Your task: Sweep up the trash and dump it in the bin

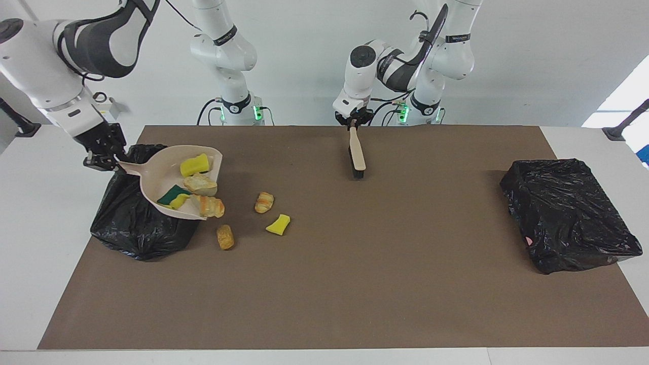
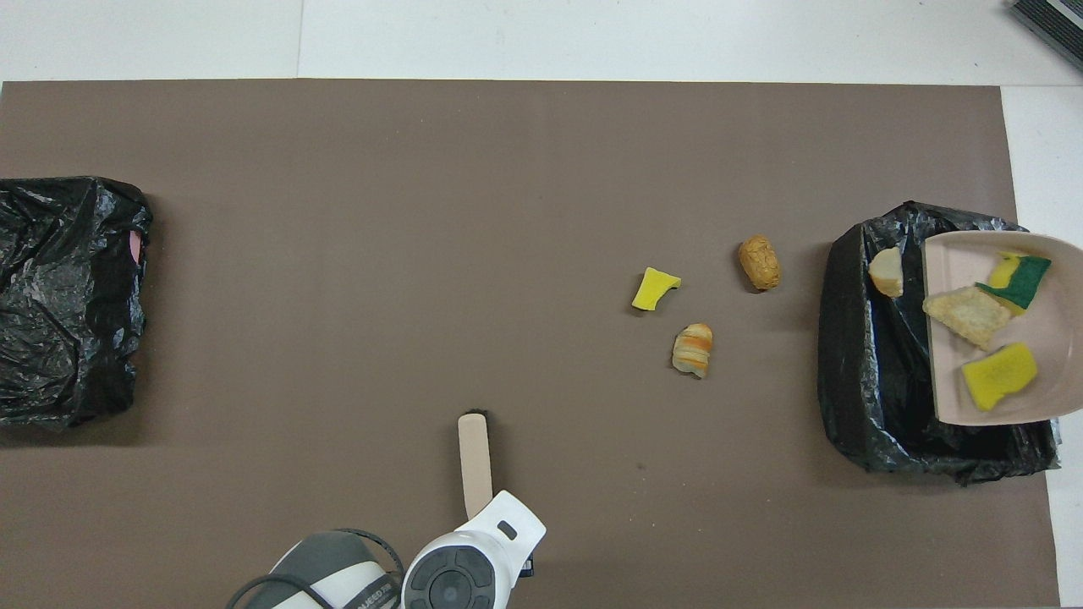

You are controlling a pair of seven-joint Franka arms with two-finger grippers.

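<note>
Seven scraps of trash show in the facing view. Four ride on the dustpan [image 1: 161, 178], which the right gripper [image 1: 104, 154] holds clamped by its handle, raised and tilted over the black-lined bin [image 1: 133, 228] at the right arm's end of the table. They are a yellow sponge [image 1: 195, 165], a bread piece [image 1: 201, 184], a yellow-and-green sponge [image 1: 172, 196] and a striped croissant piece [image 1: 210, 206] at the pan's lip. Three more scraps lie on the brown mat [image 1: 355, 284] near the bin, toward the table's middle: a small croissant [image 1: 264, 202] nearest the robots, a yellow sponge chunk [image 1: 278, 224] a little farther out, and a brown bread lump [image 1: 225, 236] farthest from them and closest to the bin. The left gripper [image 1: 353, 123] is closed on the handle of the brush [image 1: 358, 152], whose bristle end rests on the mat at the robots' edge. A second black bag [image 1: 568, 213] sits at the left arm's end.

From overhead, the pan covers part of the bin's opening, with three pieces on it. The striped croissant piece sits just off the lip, over the bag; whether it rests there or hangs in the air I cannot tell. The three loose scraps lie apart from one another on the mat. The right gripper is out of this view, and the left arm's wrist hides its gripper, with only the brush handle reaching out past it.
</note>
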